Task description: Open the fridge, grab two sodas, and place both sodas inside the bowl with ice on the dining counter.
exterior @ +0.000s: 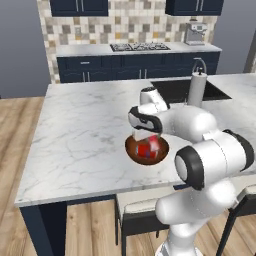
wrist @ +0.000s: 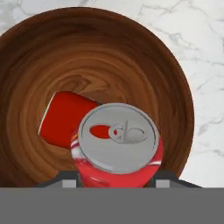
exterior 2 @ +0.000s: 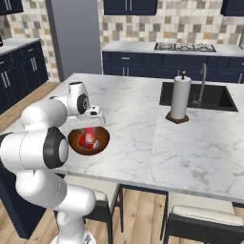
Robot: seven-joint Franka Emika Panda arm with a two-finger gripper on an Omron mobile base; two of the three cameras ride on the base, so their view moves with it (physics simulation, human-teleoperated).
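Your gripper [wrist: 116,181] hangs over the bowl [wrist: 175,78], which sits near the front edge of the counter [exterior: 75,135]. The jaws stand partly closed around an upright can [wrist: 116,144], one finger on each side of its body. A second can [wrist: 65,118] lies on its side in the bowl bottom. I judge the can rigid but thin-walled, smooth and light: hold it mid-body, gently. Released upright, it may tip onto the lying one.
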